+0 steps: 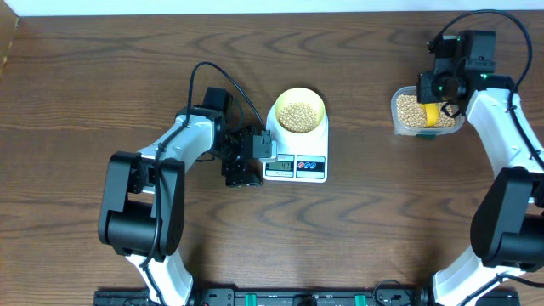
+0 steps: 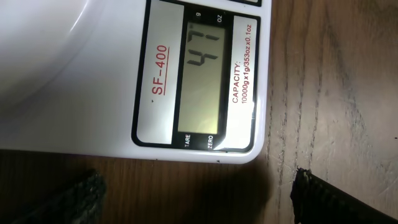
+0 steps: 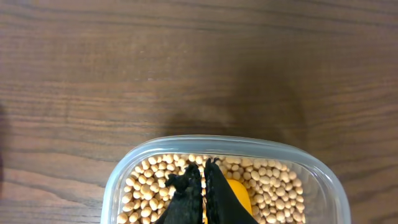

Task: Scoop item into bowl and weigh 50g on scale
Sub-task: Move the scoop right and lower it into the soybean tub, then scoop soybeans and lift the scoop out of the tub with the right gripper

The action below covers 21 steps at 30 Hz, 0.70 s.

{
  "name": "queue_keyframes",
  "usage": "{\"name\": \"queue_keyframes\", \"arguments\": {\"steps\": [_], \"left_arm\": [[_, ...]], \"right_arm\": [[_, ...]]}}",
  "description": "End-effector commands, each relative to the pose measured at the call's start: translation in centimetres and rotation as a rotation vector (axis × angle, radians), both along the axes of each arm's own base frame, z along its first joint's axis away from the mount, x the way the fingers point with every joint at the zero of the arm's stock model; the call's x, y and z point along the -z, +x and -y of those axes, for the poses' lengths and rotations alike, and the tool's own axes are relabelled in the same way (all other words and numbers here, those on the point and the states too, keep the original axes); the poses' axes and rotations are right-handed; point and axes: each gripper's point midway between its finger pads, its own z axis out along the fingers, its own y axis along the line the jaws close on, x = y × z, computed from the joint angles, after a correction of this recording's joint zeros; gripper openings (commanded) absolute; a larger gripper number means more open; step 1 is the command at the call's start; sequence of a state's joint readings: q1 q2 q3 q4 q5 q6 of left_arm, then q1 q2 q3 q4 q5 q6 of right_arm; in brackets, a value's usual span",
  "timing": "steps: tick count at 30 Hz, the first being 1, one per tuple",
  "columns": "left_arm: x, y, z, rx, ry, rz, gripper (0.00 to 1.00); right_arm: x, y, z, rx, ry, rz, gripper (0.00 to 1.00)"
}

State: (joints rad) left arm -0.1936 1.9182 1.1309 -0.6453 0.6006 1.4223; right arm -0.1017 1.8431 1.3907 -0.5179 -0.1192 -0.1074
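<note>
The white scale (image 1: pixel 316 146) stands mid-table with the pale yellow-green bowl (image 1: pixel 300 91) on it, holding a heap of tan beans (image 1: pixel 299 116). My left gripper (image 1: pixel 252 160) is open and empty at the scale's left front corner. In the left wrist view the scale (image 2: pixel 74 74) fills the top, its display (image 2: pixel 202 74) seems to read 47, and the fingers (image 2: pixel 199 199) are spread wide. My right gripper (image 1: pixel 442 100) is shut on a yellow scoop (image 1: pixel 432 113) inside the clear tub (image 1: pixel 398 106). In the right wrist view the fingers (image 3: pixel 203 171) grip the scoop (image 3: pixel 238 193) among beans (image 3: pixel 155 180).
The clear tub (image 3: pixel 217 142) of beans sits at the far right of the dark wooden table (image 1: pixel 102 76). The left arm's cable loops above the scale's left side. The arm bases stand along the front edge.
</note>
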Motion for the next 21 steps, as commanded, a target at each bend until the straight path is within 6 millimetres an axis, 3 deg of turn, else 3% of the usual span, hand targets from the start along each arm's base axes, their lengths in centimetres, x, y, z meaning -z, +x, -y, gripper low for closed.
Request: {"name": "queue_keyframes", "arguments": {"steps": [1, 5, 11, 21], "left_arm": [[0.3, -0.5, 0.2, 0.017, -0.010, -0.010, 0.98], [0.3, -0.5, 0.2, 0.017, -0.010, -0.010, 0.98], [0.3, -0.5, 0.2, 0.017, -0.010, -0.010, 0.98], [0.3, -0.5, 0.2, 0.017, -0.010, -0.010, 0.98]], "right_arm": [[-3.1, 0.0, 1.5, 0.074, 0.031, 0.069, 0.01], [-3.9, -0.2, 2.2, 0.079, 0.071, 0.089, 0.01], [-4.9, -0.3, 0.7, -0.057, 0.184, 0.127, 0.01], [-7.8, -1.1, 3.0, -0.005, 0.215, 0.188, 0.01]]}}
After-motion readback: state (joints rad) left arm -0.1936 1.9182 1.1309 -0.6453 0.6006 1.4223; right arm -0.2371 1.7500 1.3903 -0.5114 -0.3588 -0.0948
